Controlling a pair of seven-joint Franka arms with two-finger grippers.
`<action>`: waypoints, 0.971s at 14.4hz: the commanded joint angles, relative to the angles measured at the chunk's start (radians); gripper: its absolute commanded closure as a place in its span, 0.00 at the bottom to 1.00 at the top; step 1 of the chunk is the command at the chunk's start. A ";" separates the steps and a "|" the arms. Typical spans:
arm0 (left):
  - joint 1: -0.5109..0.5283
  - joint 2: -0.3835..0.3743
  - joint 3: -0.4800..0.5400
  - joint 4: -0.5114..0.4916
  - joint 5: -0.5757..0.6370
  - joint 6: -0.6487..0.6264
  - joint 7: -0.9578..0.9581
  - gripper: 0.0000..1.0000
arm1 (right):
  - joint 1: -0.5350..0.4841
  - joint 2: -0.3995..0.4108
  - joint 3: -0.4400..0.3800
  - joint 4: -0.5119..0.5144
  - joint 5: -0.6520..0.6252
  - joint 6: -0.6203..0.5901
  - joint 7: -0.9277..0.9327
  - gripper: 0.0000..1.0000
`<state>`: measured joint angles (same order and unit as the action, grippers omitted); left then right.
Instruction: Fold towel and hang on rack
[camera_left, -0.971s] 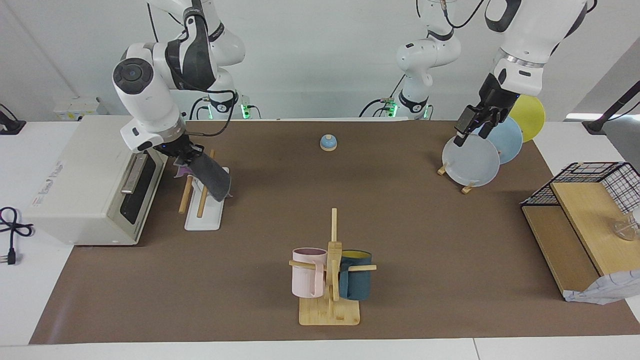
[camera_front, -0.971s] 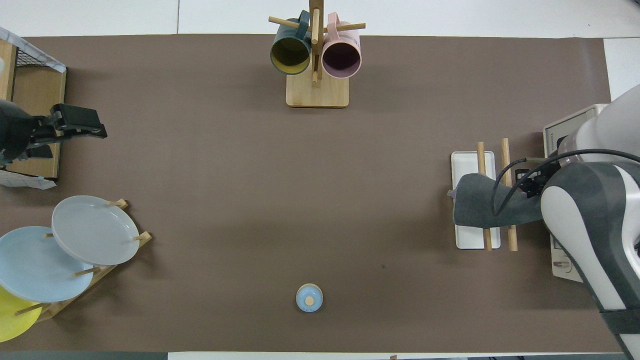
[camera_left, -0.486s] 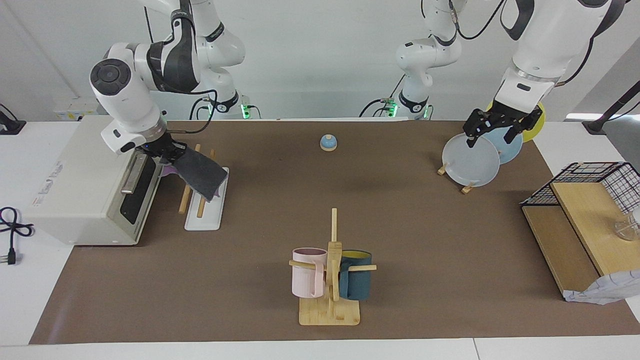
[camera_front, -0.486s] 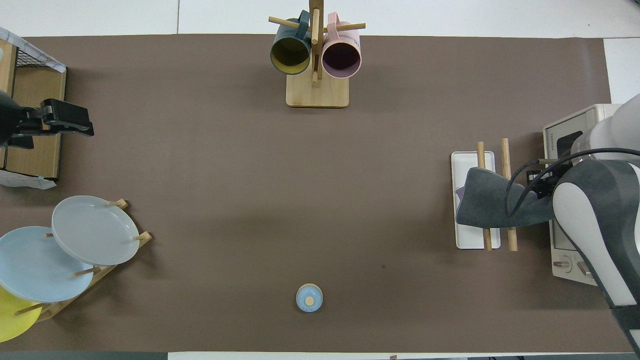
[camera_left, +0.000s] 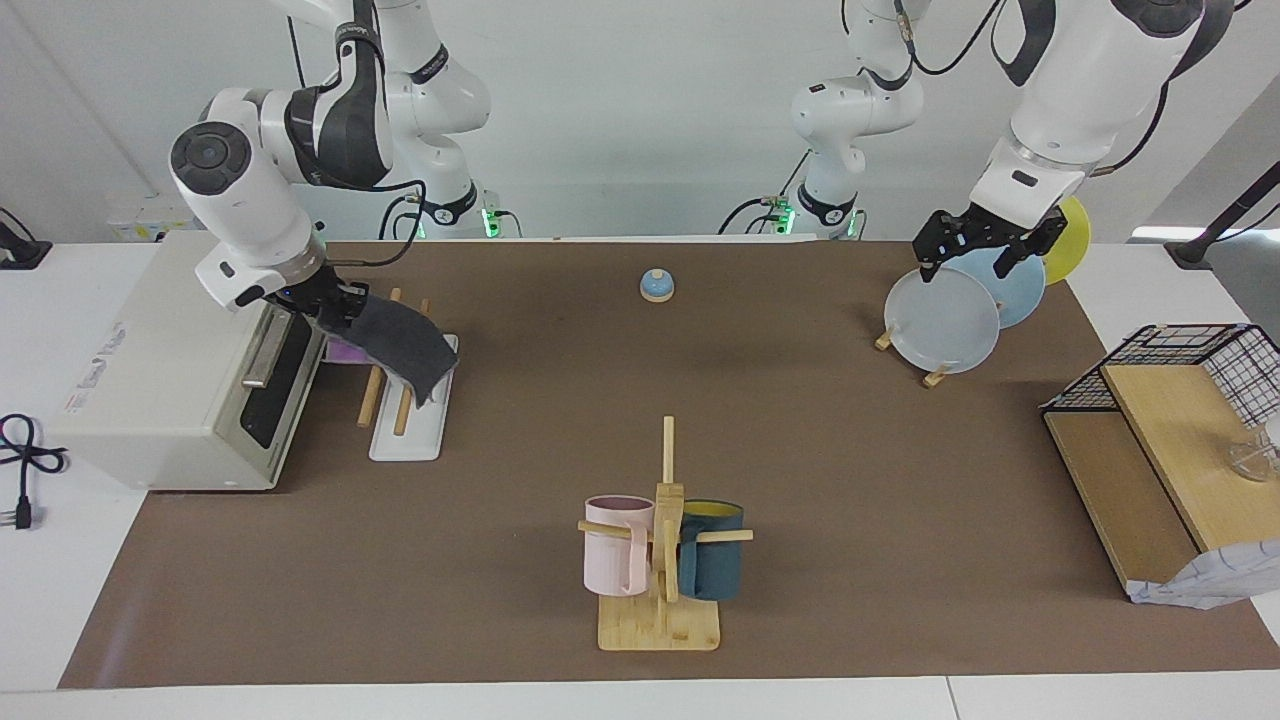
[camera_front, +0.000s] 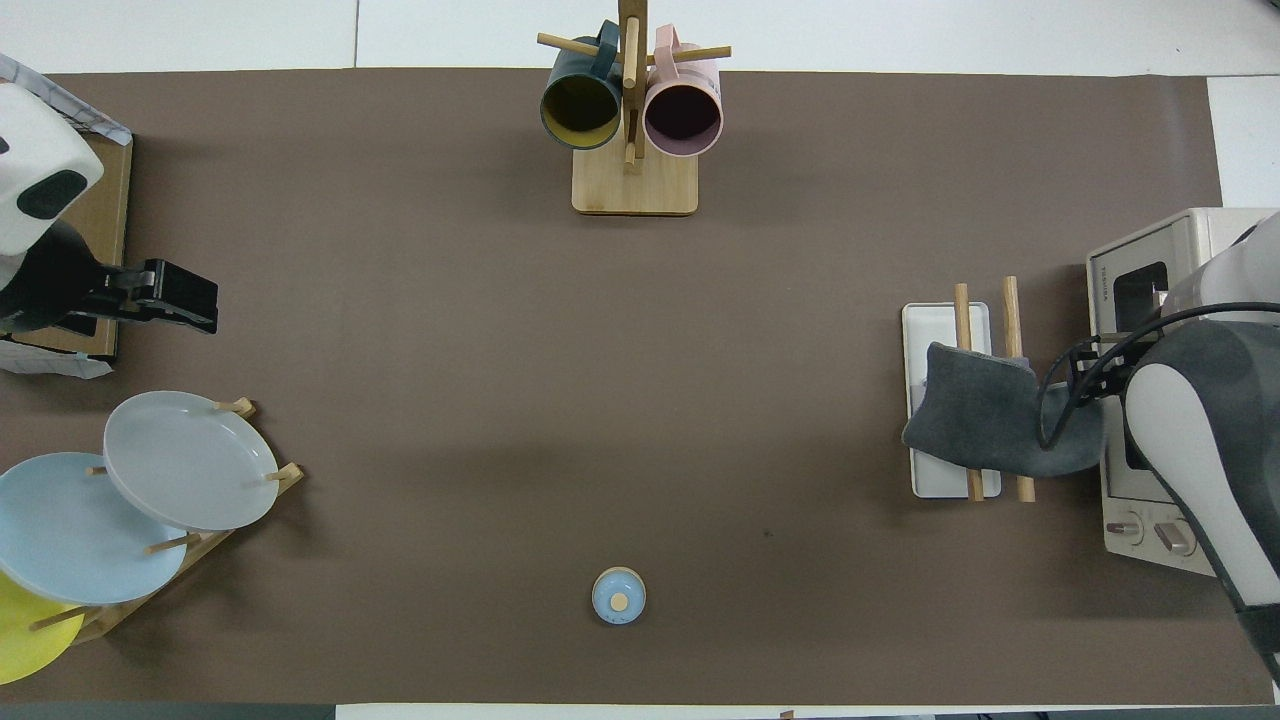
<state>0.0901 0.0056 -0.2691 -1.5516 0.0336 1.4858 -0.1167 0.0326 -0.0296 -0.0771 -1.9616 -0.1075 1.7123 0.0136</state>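
The towel (camera_left: 400, 345), dark grey face up with a purple strip showing at the gripper end, is draped across the two light-wood rods (camera_left: 371, 392) of the white-based rack (camera_left: 405, 440). Its free end hangs down toward the table's middle. It also shows in the overhead view (camera_front: 985, 420), across the rack (camera_front: 940, 485). My right gripper (camera_left: 335, 305) is opening to let go of the towel's edge, between the rack and the oven. My left gripper (camera_left: 963, 262) is open and empty, up in the air over the plates.
A toaster oven (camera_left: 160, 370) stands right beside the rack at the right arm's end. A mug tree (camera_left: 660, 540) with two mugs, a small bell (camera_left: 656, 286), a plate stand (camera_left: 945, 320) and a wood shelf with a wire basket (camera_left: 1180, 400) are also on the table.
My right gripper has drawn back toward the oven and lower, pulling the towel across the rods so it drapes over them. My left gripper has turned and shifted slightly over the plates.
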 joint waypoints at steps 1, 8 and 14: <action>-0.079 -0.059 0.097 -0.045 -0.052 0.004 0.015 0.00 | -0.020 -0.021 0.011 -0.011 -0.018 0.006 -0.030 0.00; -0.075 -0.081 0.099 -0.050 -0.063 0.010 0.018 0.00 | -0.008 -0.035 0.020 0.162 -0.003 -0.132 -0.029 0.00; -0.069 -0.081 0.099 -0.048 -0.063 0.010 0.012 0.00 | -0.022 -0.016 0.014 0.322 -0.001 -0.290 -0.026 0.00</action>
<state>0.0311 -0.0489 -0.1884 -1.5682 -0.0169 1.4866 -0.1141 0.0314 -0.0718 -0.0672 -1.6726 -0.1075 1.4473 0.0105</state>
